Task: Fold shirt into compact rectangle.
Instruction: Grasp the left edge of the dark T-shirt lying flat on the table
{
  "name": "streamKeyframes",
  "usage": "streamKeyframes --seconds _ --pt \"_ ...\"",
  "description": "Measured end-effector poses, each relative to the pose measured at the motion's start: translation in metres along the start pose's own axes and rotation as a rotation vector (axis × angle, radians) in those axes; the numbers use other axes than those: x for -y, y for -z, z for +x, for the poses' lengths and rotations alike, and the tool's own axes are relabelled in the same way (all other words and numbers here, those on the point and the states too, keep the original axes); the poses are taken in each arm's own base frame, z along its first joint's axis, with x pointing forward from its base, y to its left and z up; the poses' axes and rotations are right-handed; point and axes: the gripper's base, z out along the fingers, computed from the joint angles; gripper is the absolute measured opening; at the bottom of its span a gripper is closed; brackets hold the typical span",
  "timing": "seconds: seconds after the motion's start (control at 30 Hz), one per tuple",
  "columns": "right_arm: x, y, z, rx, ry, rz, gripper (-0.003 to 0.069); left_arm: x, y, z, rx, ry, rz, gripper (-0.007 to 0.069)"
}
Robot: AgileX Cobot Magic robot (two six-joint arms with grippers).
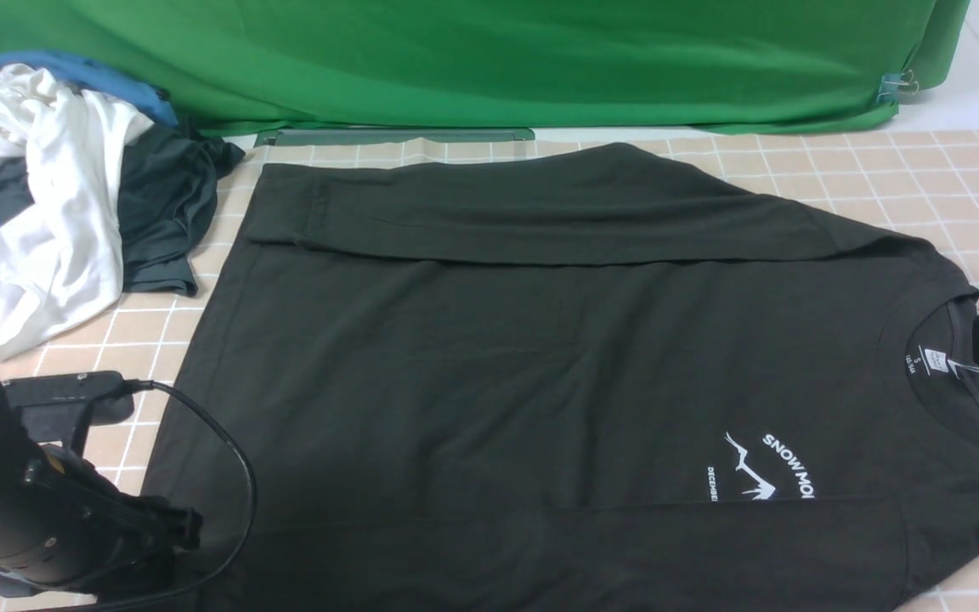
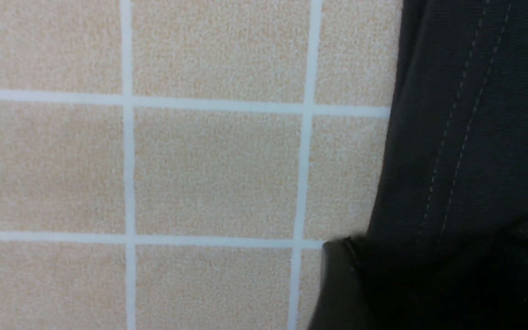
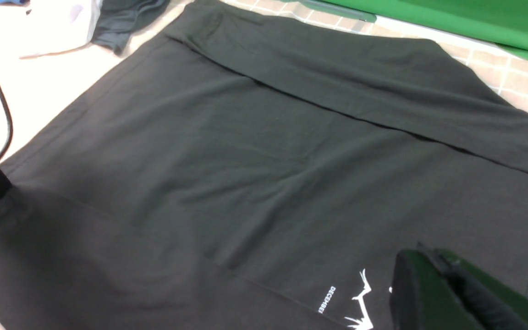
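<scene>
The black shirt (image 1: pixel 523 357) lies spread flat on the tiled table cloth, neck to the right with its white label (image 1: pixel 934 361) showing. The far sleeve is folded in over the body, and the near sleeve lies along the front edge. White lettering and a mountain print (image 1: pixel 761 467) sit near the collar. My left gripper (image 1: pixel 188 523) is low at the shirt's bottom hem; in the left wrist view its fingers (image 2: pixel 337 284) stand wide apart over the stitched hem (image 2: pixel 456 137), open. My right gripper (image 1: pixel 978 340) hovers by the collar, shut and empty (image 3: pixel 422 250).
A pile of white, blue and dark grey garments (image 1: pixel 48 195) lies at the back left, close to the shirt's far corner. A green backdrop (image 1: pixel 498 59) hangs behind the table. A black cable (image 1: pixel 234 459) loops from my left arm over the shirt's hem.
</scene>
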Motion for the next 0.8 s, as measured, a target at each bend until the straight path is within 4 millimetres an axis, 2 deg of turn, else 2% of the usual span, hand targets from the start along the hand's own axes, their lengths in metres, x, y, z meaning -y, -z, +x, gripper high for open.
streamKeyframes --seconds 0.07,0.23,0.3,0.43,0.63,0.7,0.8 --pt "0.0 0.0 0.0 0.0 0.0 0.0 0.0036 0.0 0.0 0.0 0.0 -0.015 0.004 0.0318" --pt "0.0 0.0 0.0 0.0 0.0 0.0 0.0036 0.002 0.002 -0.001 -0.027 -0.071 0.018 0.0076" --pt "0.0 0.0 0.0 0.0 0.0 0.0 0.0036 0.003 0.005 -0.004 -0.049 -0.086 0.021 0.0041" --pt "0.0 0.0 0.0 0.001 0.0 0.0 0.0036 0.004 0.017 -0.014 -0.082 -0.114 0.019 0.0036" --pt "0.0 0.0 0.0 0.003 0.0 0.0 0.0038 0.004 0.022 -0.013 -0.153 -0.051 0.018 0.0048" --pt "0.0 0.0 0.0 0.003 0.0 0.0 0.0041 0.004 0.022 -0.012 -0.155 -0.041 0.012 0.0083" --pt "0.0 0.0 0.0 0.003 0.0 0.0 0.0042 0.002 0.022 -0.012 -0.159 -0.047 -0.008 0.0186"
